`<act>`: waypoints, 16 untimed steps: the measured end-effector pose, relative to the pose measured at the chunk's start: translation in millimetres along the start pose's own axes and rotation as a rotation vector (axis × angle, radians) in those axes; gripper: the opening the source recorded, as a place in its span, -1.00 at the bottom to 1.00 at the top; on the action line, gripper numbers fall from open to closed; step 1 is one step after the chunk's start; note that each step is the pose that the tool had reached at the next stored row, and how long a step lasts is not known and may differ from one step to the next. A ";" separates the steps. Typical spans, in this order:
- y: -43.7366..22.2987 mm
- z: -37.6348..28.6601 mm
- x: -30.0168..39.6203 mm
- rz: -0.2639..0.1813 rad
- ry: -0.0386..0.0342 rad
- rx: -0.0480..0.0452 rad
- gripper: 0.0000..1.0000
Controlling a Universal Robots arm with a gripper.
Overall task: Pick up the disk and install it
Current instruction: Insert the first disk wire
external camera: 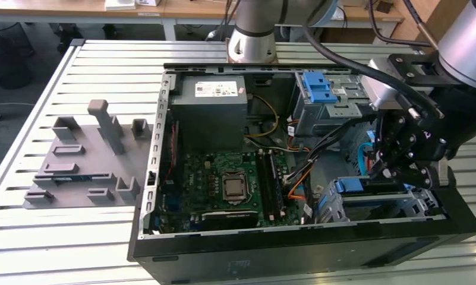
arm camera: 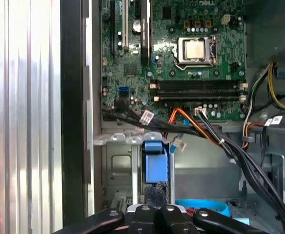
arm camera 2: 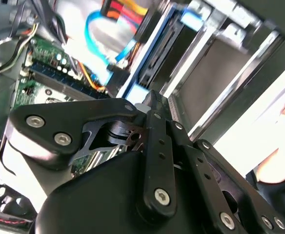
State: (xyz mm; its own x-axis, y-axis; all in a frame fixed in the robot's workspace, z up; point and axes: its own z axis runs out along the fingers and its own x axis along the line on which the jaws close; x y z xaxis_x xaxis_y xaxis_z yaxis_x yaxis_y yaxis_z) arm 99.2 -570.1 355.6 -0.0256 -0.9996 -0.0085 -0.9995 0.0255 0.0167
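Disk point(arm camera: 155, 162) slotted edge-on inside the drive cage point(arm camera: 115, 165), blue end showing. Probably rigid, dense, shock-sensitive; best pinched across its flat sides. Gripper point(arm camera: 155, 196) poised just over the cage; clenched.

Only the DELL logo on the motherboard is legible. White sticker point(external camera: 216, 89) on the power supply point(external camera: 214, 122) and white cable tags point(arm camera: 146, 116) beside the motherboard point(arm camera: 132, 73): lettering unreadable.

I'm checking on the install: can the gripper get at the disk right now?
Likely yes: the gripper is right at the disk, which stands in the drive cage, and no cable lies between them.
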 end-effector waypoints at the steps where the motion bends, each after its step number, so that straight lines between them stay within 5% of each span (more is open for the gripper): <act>1: -4.2 -0.1 -0.1 0.000 0.0000 -0.0001 -0.79; 5: -16.5 -0.3 -0.4 0.000 0.0001 -0.0001 -0.79; 13: -17.5 -9.0 -1.9 0.000 -0.0002 0.0013 -0.79; 16: -23.2 -9.2 -4.6 0.000 -0.0002 0.0013 -0.79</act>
State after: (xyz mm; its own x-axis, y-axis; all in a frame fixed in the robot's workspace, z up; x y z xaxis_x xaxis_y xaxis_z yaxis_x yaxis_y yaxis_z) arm 122.7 -566.1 364.4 -0.0257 -0.9996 -0.0087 -0.9996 0.0255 0.0153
